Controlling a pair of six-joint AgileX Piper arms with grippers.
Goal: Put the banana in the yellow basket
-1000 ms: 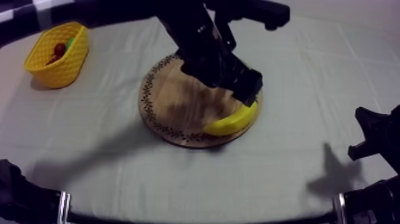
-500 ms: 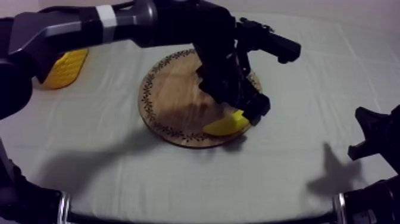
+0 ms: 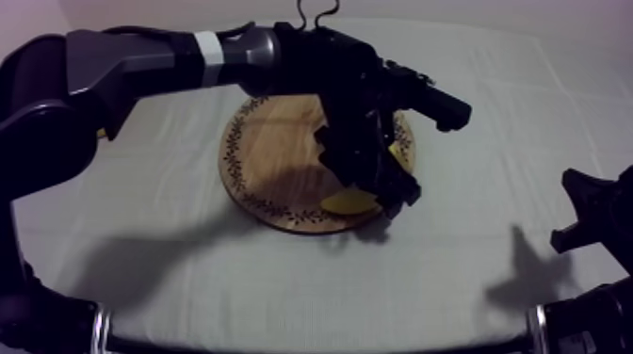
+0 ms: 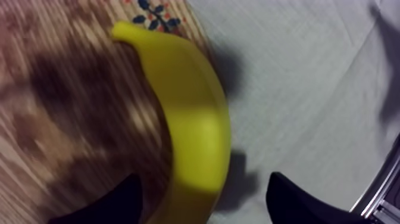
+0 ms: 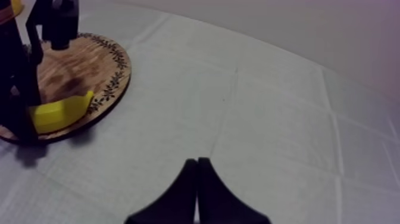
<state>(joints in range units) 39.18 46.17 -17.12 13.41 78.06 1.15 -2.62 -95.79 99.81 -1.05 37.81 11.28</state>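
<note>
The yellow banana (image 3: 347, 201) lies on the near right rim of the round wooden board (image 3: 273, 160). My left gripper (image 3: 379, 188) is down over it. In the left wrist view the banana (image 4: 190, 119) curves along the board's patterned edge, and my left gripper (image 4: 202, 205) is open, one black fingertip (image 4: 116, 202) on each side of the banana's near end, neither pressing it. My right gripper (image 5: 197, 164) is shut on nothing, low over the cloth at the right (image 3: 589, 221). A sliver of the yellow basket (image 5: 15, 6) shows beyond the board.
My left arm (image 3: 141, 61) stretches from the far left across the back of the table and covers the basket's spot in the top view. Bare cloth (image 3: 188, 273) lies in front of the board and to its right.
My left gripper has dropped lower and shifted along the banana, hiding more of it. The left arm has swung down across the far left, over the basket. The right arm has not moved.
</note>
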